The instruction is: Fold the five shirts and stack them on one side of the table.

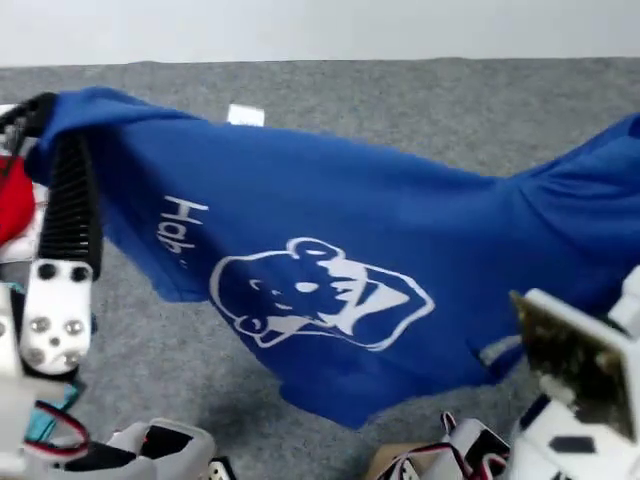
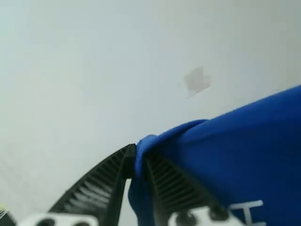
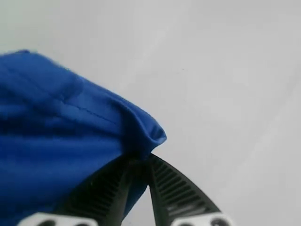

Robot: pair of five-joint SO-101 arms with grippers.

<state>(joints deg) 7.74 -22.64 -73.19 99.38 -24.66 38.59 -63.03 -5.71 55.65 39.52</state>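
Observation:
A blue shirt point(image 1: 330, 230) with a white bear print hangs stretched in the air above the grey table point(image 1: 400, 100). My left gripper point(image 2: 137, 162) is shut on one corner of the blue shirt point(image 2: 225, 155); in the high view that corner is at the far left, by the black ribbed fingers point(image 1: 68, 200). My right gripper point(image 3: 140, 165) is shut on the opposite corner of the blue shirt point(image 3: 56, 136), raised at the right edge of the high view. The shirt's lower hem sags toward the front.
A red piece of cloth point(image 1: 12, 200) lies at the left edge behind the left arm. A small white tag point(image 1: 245, 115) sits on the table at the back. A white wall runs behind the table. The arms' bases and cables crowd the front edge.

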